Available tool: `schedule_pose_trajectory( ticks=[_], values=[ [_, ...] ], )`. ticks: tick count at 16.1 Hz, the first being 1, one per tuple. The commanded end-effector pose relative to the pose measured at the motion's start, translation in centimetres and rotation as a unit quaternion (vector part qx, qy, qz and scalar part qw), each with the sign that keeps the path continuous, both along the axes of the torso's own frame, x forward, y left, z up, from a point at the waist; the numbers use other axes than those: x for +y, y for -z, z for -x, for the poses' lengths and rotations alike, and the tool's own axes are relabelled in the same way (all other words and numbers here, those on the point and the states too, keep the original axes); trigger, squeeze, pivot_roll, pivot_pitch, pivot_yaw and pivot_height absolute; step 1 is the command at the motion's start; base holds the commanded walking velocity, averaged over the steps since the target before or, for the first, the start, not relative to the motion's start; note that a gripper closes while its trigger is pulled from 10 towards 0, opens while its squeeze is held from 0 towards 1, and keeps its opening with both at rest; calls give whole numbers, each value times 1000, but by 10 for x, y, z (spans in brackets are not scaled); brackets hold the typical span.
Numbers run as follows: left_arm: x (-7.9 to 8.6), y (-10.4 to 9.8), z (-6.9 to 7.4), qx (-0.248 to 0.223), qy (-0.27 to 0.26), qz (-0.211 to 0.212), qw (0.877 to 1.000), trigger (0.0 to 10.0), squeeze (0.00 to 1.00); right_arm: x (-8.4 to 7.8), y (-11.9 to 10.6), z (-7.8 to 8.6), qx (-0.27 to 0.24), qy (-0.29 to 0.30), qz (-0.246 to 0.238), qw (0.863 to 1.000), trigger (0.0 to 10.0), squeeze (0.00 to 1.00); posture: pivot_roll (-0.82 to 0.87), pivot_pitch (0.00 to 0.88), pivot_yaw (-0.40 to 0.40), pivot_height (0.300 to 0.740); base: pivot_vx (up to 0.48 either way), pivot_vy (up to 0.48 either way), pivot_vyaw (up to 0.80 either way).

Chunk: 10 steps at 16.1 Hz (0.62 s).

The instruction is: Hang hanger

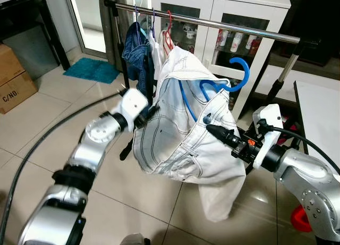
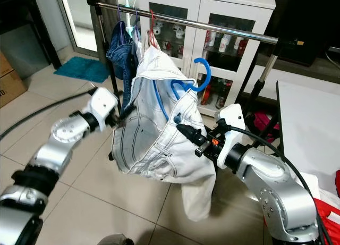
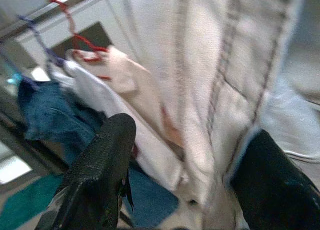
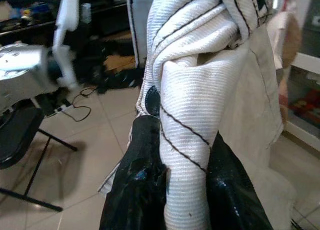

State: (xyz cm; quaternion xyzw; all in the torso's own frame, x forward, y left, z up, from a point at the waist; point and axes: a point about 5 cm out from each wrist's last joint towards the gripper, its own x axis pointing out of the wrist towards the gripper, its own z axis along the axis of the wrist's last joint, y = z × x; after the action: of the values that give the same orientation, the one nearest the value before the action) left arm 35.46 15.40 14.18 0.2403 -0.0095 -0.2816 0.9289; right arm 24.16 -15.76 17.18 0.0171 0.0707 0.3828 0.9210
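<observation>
While white jeans [image 1: 183, 133] are held below the rail [image 1: 234, 28], the blue hanger [image 1: 234, 77] is seen hook-up, its body mostly hidden inside them. The right gripper [image 1: 215, 132] is clamped on bunched denim; the left gripper [image 1: 151, 113] is spread, fabric between its fingers.

Metal clothes rail [image 1: 223, 26] runs across the upper frame on dark uprights; blue denim garment [image 1: 137, 56] and pale garments hang from it at upper left centre. Tiled floor [image 1: 58, 104] fills the lower frame, with a teal mat [image 1: 93, 70] at upper left and cardboard boxes [image 1: 15, 80] at far left
</observation>
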Motion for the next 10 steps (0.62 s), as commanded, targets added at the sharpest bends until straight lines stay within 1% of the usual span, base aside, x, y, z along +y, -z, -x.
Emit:
schedule_pose_trajectory(
  ticks=[1,3,4,5,10],
  values=[
    [7,-9,-5,-18,-16,-8,1000,10000,0,2,-18,4,-48,-23,-16,998,0,0,11,0,-1,740,0,0,0],
    [10,-11,-7,-22,-18,-14,1000,10000,0,3,-19,7,-48,-41,-20,998,0,0,11,0,-5,740,0,0,0],
    [11,-11,-9,-24,-19,-16,999,3922,0,4,-20,8,-48,-48,-20,998,0,0,11,0,-6,740,0,0,0],
    [11,-11,-9,-25,-19,-17,999,0,0,4,-20,8,-47,-51,-20,997,0,0,11,0,-7,740,0,0,0],
    [15,-20,-12,-38,-17,-3,999,0,0,3,-15,10,-36,-61,-7,997,0,0,12,0,-7,740,0,0,0]
  ],
)
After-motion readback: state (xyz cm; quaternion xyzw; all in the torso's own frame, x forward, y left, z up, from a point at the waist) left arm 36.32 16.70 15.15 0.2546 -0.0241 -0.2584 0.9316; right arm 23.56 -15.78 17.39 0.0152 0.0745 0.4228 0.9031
